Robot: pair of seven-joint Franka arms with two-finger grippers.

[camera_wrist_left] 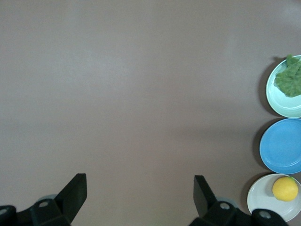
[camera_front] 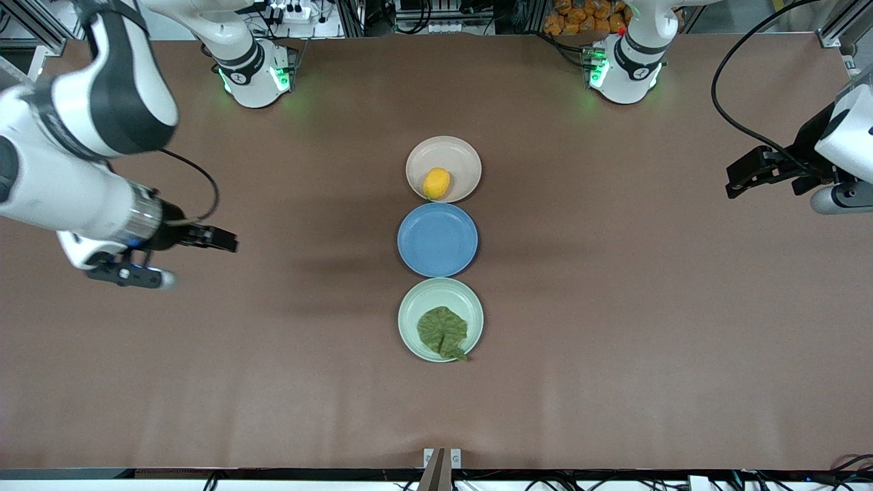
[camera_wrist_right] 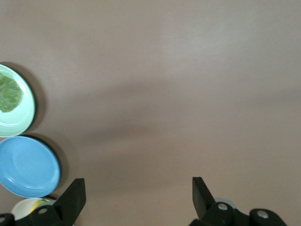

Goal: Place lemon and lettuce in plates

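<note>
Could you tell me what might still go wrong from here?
The lettuce has its stem tip past the rim of the green plate, so a knock might slide it off. The lemon sits by the beige plate's edge and may roll. Left gripper and right gripper hang open, clear.

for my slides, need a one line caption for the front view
Lemon on beige plate, lettuce on mint plate, both grippers open aside.

Lemon (camera_front: 436,183) in farthest plate (camera_front: 462,155), lettuce (camera_front: 442,332) in nearest plate (camera_front: 414,305), third plate (camera_front: 437,239) between.
</note>
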